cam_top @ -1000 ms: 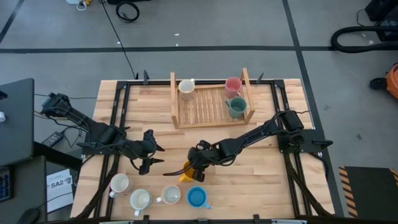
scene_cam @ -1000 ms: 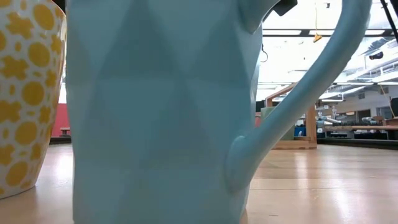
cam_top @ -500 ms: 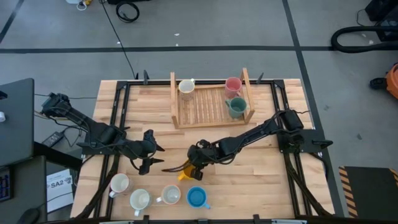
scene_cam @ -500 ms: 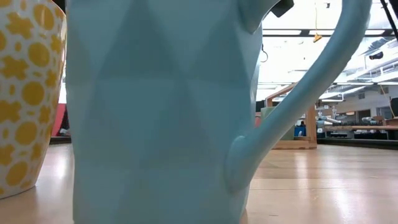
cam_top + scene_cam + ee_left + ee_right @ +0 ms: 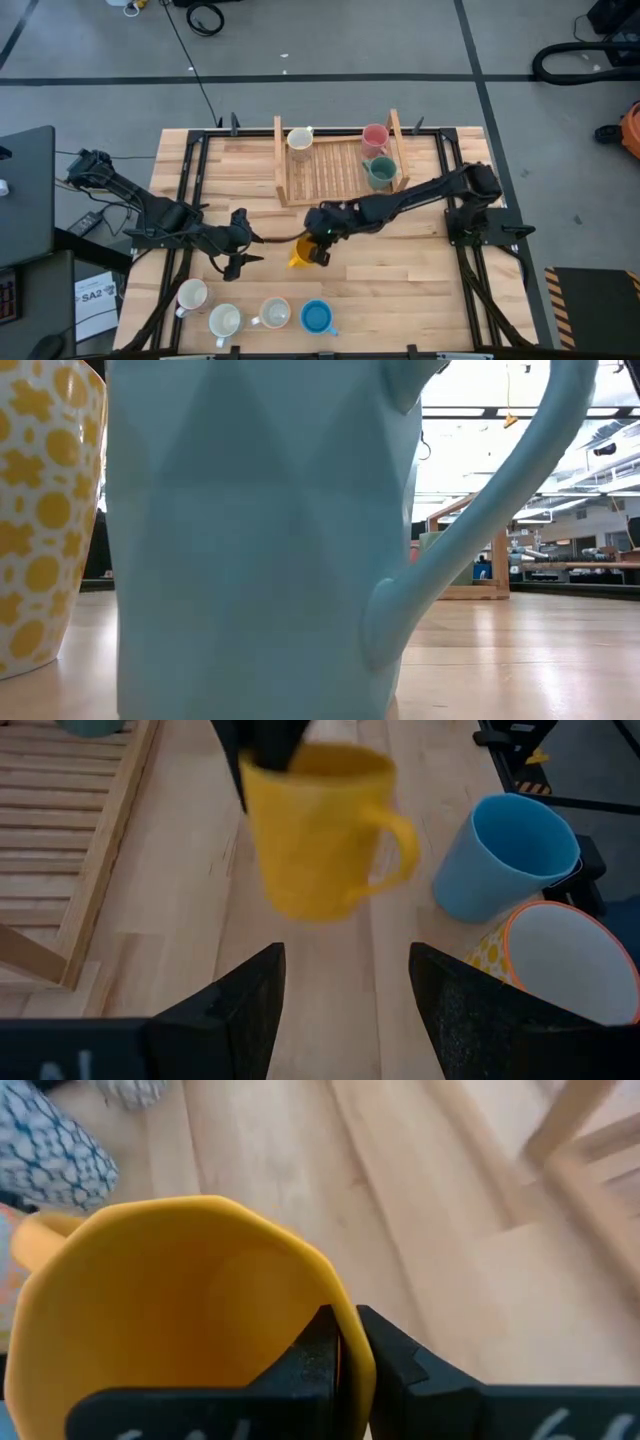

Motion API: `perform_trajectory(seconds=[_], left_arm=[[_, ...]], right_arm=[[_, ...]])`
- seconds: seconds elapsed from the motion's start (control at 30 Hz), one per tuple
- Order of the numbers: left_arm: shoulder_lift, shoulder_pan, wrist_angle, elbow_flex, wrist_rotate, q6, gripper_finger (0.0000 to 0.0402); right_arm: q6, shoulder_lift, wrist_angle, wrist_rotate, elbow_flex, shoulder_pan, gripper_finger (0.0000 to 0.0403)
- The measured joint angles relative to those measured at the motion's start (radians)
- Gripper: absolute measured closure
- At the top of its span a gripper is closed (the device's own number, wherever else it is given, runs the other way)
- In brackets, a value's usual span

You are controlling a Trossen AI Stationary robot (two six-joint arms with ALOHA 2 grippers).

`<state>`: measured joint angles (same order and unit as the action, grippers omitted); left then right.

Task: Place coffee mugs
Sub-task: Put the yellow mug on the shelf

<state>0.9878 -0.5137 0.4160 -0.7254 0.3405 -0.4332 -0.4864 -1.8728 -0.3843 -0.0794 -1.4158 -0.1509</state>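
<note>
The orange mug (image 5: 301, 253), glossy with a faceted rim, hangs above the middle of the pale wood tabletop (image 5: 400, 280), the right hand (image 5: 320, 250) clamped on its rim. Four more mugs (image 5: 258, 317) line the near edge; three stand in the slatted wooden tray (image 5: 335, 170) at the far side. The left hand (image 5: 245, 244), fingers apart, waits just beside the orange mug. Grey floor with dark tape lines surrounds the tabletop.

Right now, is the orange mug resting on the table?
No: the right gripper pinches the orange mug's rim, lifted above the table.
</note>
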Motion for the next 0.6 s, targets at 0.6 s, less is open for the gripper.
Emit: perform_trajectory(seconds=[0.6], left_arm=[[0.000, 0.000, 0.000, 0.000, 0.006, 0.000, 0.0180]], right_arm=[[0.338, 0.287, -0.245, 0.003, -0.002, 0.337, 0.0371]])
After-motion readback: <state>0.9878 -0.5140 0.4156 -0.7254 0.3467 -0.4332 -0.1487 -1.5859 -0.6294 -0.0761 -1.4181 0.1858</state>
